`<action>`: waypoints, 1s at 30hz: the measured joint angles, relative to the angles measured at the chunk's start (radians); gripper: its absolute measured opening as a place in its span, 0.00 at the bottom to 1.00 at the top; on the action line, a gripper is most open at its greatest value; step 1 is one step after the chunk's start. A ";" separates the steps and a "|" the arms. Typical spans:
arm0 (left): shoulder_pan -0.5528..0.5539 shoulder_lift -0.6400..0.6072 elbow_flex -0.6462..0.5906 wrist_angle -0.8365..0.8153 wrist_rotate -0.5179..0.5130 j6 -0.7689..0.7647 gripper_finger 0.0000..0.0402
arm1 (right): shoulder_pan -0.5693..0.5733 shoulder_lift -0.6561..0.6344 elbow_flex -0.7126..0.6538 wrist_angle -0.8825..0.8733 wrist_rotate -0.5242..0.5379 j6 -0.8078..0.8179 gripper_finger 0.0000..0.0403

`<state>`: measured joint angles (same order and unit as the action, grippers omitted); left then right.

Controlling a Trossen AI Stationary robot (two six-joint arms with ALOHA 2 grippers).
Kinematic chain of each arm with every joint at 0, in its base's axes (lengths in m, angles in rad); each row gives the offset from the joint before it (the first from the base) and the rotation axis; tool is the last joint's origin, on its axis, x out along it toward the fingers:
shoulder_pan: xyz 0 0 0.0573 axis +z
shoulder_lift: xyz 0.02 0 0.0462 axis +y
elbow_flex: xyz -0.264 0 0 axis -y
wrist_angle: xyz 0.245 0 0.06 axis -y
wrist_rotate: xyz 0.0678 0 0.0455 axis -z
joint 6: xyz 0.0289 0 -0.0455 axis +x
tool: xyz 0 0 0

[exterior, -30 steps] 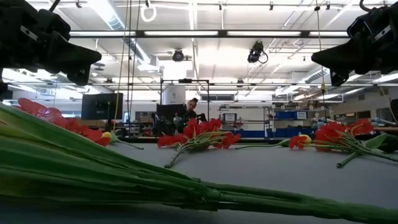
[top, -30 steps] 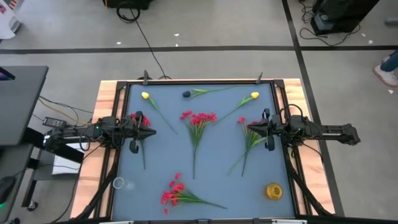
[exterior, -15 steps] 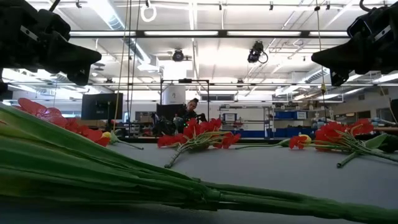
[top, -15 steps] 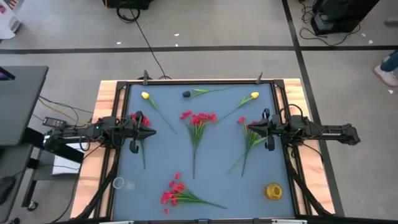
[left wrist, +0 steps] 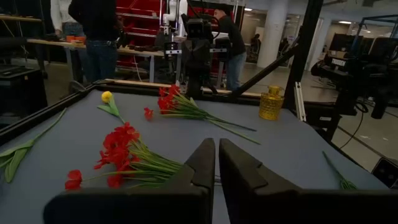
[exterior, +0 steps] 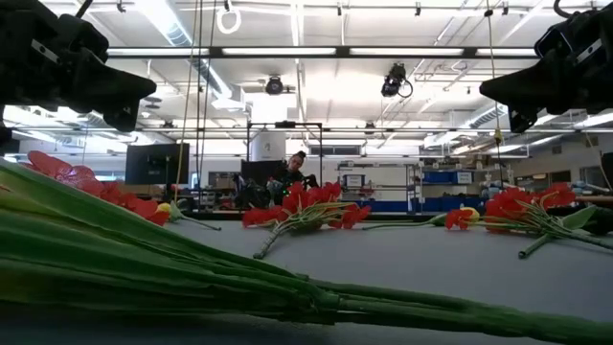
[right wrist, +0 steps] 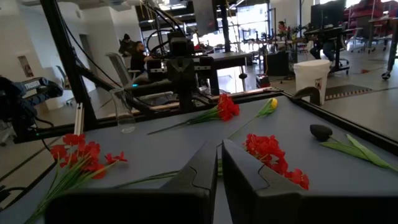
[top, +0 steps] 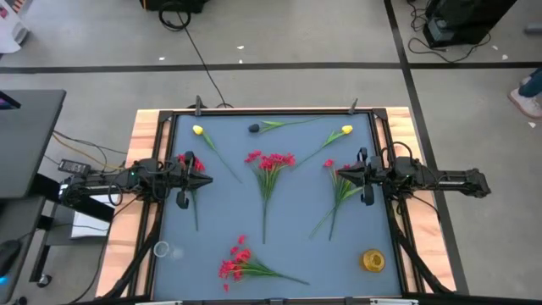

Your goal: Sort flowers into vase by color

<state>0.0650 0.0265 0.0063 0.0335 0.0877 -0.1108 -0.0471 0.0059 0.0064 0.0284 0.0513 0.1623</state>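
Flowers lie flat on the blue-grey table: a red bunch (top: 269, 161) in the middle, one (top: 235, 257) near the front edge, one (top: 198, 163) below my left gripper (top: 195, 175), and one (top: 333, 172) below my right gripper (top: 351, 175). Two yellow tulips (top: 197, 130) (top: 346, 130) and a dark bud (top: 253, 129) lie near the far edge. A clear glass vase (top: 161, 249) stands front left, a yellow vase (top: 373, 260) front right. Both grippers hover above the table, facing each other, shut and empty (left wrist: 216, 148) (right wrist: 219, 149).
A black frame (top: 271, 111) rims the table, with wooden boards (top: 144, 127) outside it. In the low view green stems (exterior: 192, 273) fill the foreground. People (left wrist: 93, 31) and benches stand in the room beyond. Bare table surface (top: 305, 246) lies between the front bunch and the yellow vase.
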 joint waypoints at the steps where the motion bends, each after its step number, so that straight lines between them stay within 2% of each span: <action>1: 0.000 0.000 0.000 0.000 0.000 0.000 0.07 | 0.000 0.000 0.000 0.000 0.000 0.000 0.09; 17: 0.000 0.000 0.000 0.000 0.000 0.000 0.07 | 0.000 0.000 0.000 0.001 0.000 0.000 0.09; 21: 0.000 0.000 0.000 0.000 0.000 0.000 0.07 | -0.001 0.000 0.000 0.087 0.012 0.018 0.09; 26: 0.000 0.000 0.000 0.000 0.000 0.000 0.07 | -0.001 0.002 0.000 0.267 0.108 0.242 0.09; 30: 0.000 0.000 0.000 0.000 0.000 0.000 0.07 | -0.001 0.040 0.006 0.284 0.214 0.468 0.08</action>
<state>0.0648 0.0266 0.0063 0.0334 0.0875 -0.1108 -0.0483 0.0462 0.0126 0.3123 0.2648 0.6300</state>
